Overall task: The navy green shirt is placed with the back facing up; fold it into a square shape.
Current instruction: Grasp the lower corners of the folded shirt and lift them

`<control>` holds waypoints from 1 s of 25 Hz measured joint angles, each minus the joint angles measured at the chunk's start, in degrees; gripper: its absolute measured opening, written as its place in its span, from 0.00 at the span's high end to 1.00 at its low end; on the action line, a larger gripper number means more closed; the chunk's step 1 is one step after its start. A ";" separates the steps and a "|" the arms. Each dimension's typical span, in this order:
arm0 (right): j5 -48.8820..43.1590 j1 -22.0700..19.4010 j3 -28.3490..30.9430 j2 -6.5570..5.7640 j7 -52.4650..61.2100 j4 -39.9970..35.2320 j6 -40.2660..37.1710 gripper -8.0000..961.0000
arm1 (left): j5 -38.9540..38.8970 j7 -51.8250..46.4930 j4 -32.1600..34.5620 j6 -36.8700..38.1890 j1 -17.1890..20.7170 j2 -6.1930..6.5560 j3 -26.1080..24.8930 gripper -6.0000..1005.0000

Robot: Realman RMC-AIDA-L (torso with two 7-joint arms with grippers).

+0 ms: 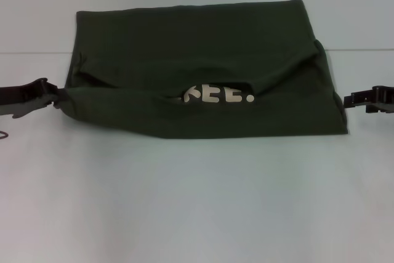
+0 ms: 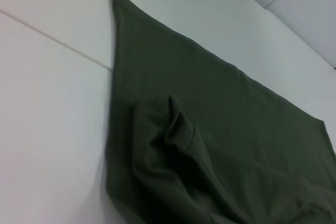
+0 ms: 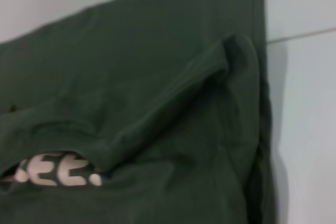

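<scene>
A dark olive-green shirt (image 1: 203, 72) lies folded into a wide, roughly rectangular bundle on a pale, smooth table (image 1: 197, 201), toward the far half of the surface as seen from the head camera. The near portion of the soft plain fabric is doubled back over itself, leaving a sagging, wrinkled fold across the middle; in the gap beneath that fold a strip of pale whitish lettering (image 1: 220, 95) shows. The far edge lies straight and flat, while both side edges bulge with bunched cloth.

The left gripper (image 1: 54, 98) sits low at the shirt's left edge, its dark fingers touching the cloth; it is pinching the fabric. The right gripper (image 1: 352, 101) sits low just beside the right edge, a little apart from the cloth, and its dark fingers can be made out.

The left wrist camera shows a puckered ridge of fabric rising from the flat cloth. The right wrist camera shows a hemmed fold running diagonally above the partly hidden lettering. A thin seam line (image 2: 52, 39) crosses the table.
</scene>
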 joint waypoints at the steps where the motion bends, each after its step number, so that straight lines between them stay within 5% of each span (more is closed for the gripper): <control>1: -1.02 0.71 -0.01 0.06 0.78 0.62 0.67 0.33 | -0.01 0.00 0.00 0.05 -0.03 -0.04 0.03 0.98; 12: -5.58 6.14 -1.54 1.08 2.29 9.63 8.55 0.34 | -0.14 -0.04 0.04 0.63 -0.06 -0.29 0.05 0.98; 25: -5.70 6.74 -3.48 1.71 2.44 11.23 11.15 0.34 | -0.14 0.16 0.04 0.24 -0.06 -0.55 0.00 0.98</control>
